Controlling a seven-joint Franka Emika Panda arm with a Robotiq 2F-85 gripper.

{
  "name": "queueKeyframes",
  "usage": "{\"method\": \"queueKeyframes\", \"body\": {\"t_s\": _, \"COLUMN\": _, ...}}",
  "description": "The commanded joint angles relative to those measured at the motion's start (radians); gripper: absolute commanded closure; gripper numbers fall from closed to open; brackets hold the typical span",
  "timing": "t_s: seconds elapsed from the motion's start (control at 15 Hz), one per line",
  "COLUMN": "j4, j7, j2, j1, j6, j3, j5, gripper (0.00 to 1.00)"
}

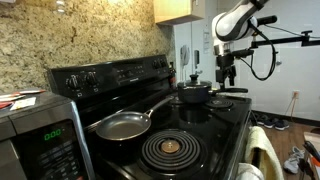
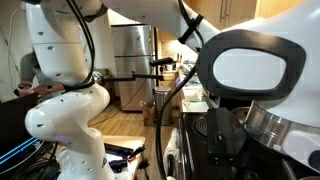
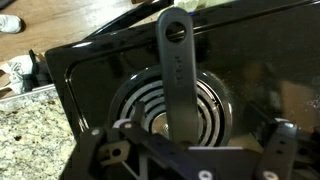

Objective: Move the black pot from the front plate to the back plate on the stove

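The black pot, lidded with a knob, stands on the far part of the stove; the plate under it is hidden. Its long straight handle runs down the middle of the wrist view, over a black coil burner with a shiny ring. This is the far front plate, not the back plate. My gripper hangs just above the handle. In the wrist view the gripper is open, one finger on each side of the handle, not touching it. The pot's body is hidden there.
A grey frying pan sits on a near burner, its handle pointing at the pot. A big coil burner with a brownish centre lies in front. A microwave stands nearest. The robot arm fills an exterior view.
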Motion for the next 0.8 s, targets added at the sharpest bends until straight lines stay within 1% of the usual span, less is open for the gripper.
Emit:
{"method": "queueKeyframes", "body": {"t_s": 0.0, "j4": -0.017, "j7": -0.011, "j2": 0.013, "j1": -0.004, "j6": 0.049, "j3": 0.000, "j5": 0.017, "gripper": 0.00}}
{"method": "queueKeyframes", "body": {"t_s": 0.4, "j4": 0.006, "j7": -0.011, "j2": 0.059, "j1": -0.003, "j6": 0.089, "j3": 0.002, "j5": 0.027, "gripper": 0.00}}
{"method": "queueKeyframes", "body": {"t_s": 0.47, "j4": 0.013, "j7": -0.010, "j2": 0.066, "j1": -0.004, "j6": 0.091, "j3": 0.002, "j5": 0.021, "gripper": 0.12}}
{"method": "queueKeyframes", "body": {"t_s": 0.53, "j4": 0.015, "j7": -0.011, "j2": 0.069, "j1": -0.004, "j6": 0.091, "j3": 0.002, "j5": 0.024, "gripper": 0.28}}
{"method": "queueKeyframes", "body": {"t_s": 0.73, "j4": 0.021, "j7": -0.012, "j2": 0.078, "j1": -0.004, "j6": 0.094, "j3": 0.003, "j5": 0.023, "gripper": 0.47}}
